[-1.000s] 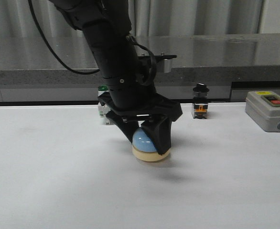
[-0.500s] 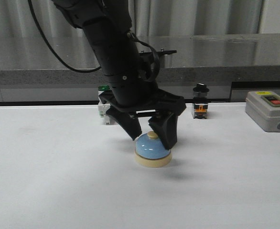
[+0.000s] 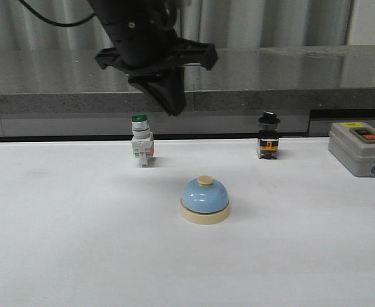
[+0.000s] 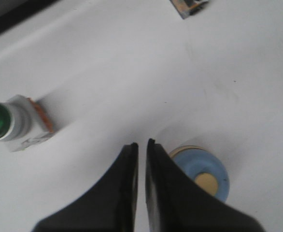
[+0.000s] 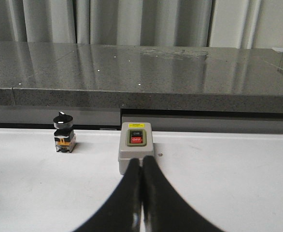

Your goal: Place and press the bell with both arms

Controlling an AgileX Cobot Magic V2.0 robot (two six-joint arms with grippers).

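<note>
Bell: the bell (image 3: 205, 199) sits upright on the white table (image 3: 59, 243), free of everything, in front of and between the green-capped switch (image 3: 141, 139) and the black-capped switch (image 3: 267, 135).

Handling: I judge it light, rigid and slippery on its glossy blue dome; the cream base rim is the safer place to pinch, while the button (image 4: 206, 181) on top needs only a straight downward tap.

My left claw: my left gripper (image 3: 169, 96) hangs high above the table, off toward the green-capped switch, fingers drawn nearly together around nothing.

My right claw: my right gripper (image 5: 141, 166) is clenched empty, aimed at the grey button box (image 5: 135, 145).

Change: half a second ago my left fingers straddled the dome, spread wide; a second ago they gripped it. Now they have lifted clear and drawn in, and the bell stays where I set it.

Stage: placing looks done; pressing remains.
</note>
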